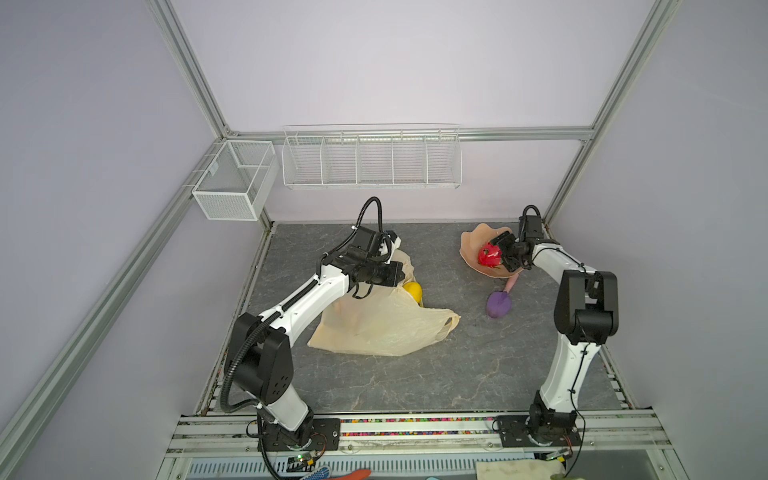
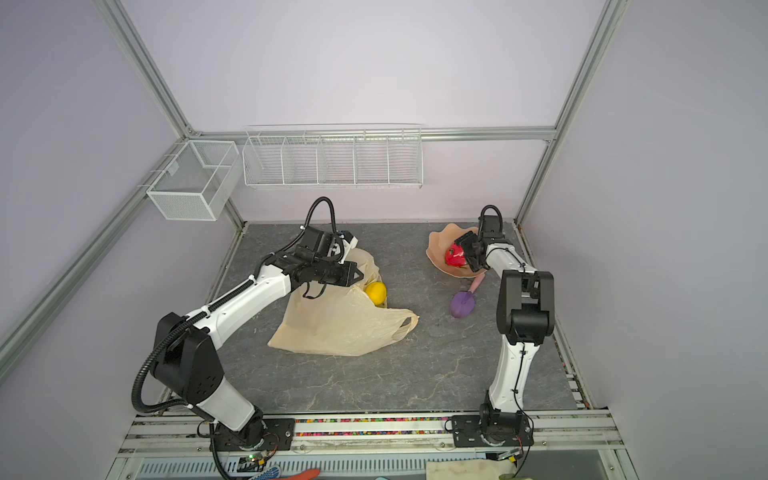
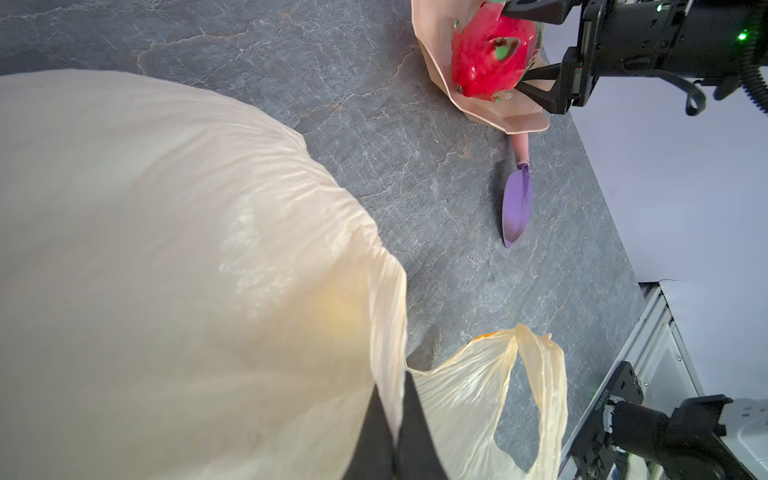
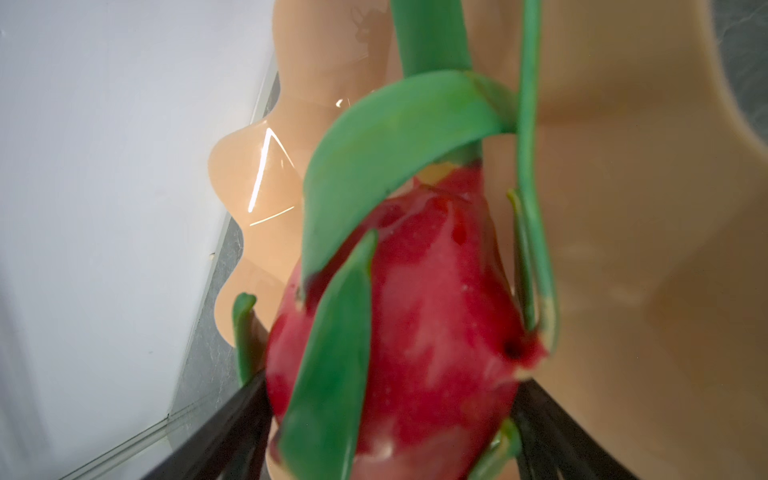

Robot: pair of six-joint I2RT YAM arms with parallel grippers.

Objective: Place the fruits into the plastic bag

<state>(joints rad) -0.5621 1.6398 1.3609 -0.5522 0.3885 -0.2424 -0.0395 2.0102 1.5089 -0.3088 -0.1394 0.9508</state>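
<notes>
While the dragon fruit [image 1: 487, 254] sits in the pink dish [image 1: 471, 239], the right gripper [image 3: 515, 48] clamps it.
Jaws stand wide, one finger on each side, at 1 o'clock on the table [image 1: 415, 374]. The purple scoop [image 1: 498, 304] lies at 5 o'clock from the dish, handle at its rim. Toward 9 o'clock the plastic bag [image 1: 386, 328] lies crumpled, a yellow citrus [image 1: 412, 291] at its mouth; the left gripper [image 3: 395, 415], jaws nearly together, pinches its film.

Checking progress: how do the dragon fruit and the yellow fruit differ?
The dragon fruit is bigger, red with green scales; the yellow fruit is small and plain. The dragon fruit lies in the pink dish between the right gripper's jaws; the yellow fruit sits at the bag's mouth.
</notes>
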